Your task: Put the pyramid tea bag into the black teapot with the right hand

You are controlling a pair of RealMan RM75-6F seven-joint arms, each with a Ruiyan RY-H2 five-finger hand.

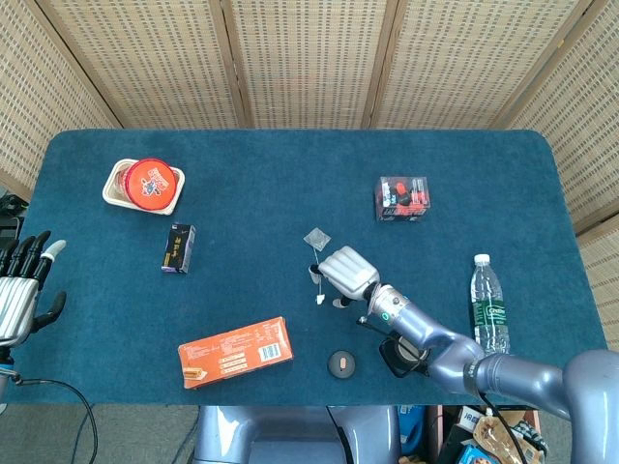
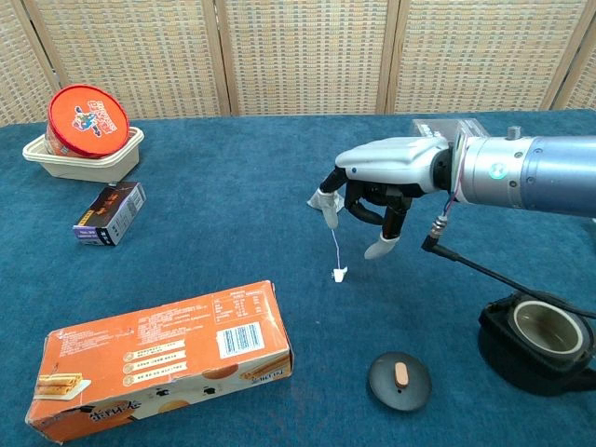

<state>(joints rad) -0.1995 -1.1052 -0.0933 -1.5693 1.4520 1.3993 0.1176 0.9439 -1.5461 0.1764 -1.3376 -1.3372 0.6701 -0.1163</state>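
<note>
Hovering just beside the pyramid tea bag [image 1: 316, 238], the right hand [image 2: 385, 177] curls its fingers down with nothing pinched, black teapot [image 2: 541, 339] standing uncovered nearby.

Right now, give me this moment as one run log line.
phase: reaching | right hand: fingers at tea bag, grasp unclear | black teapot: open, lid on table | left hand: idle, open
</note>
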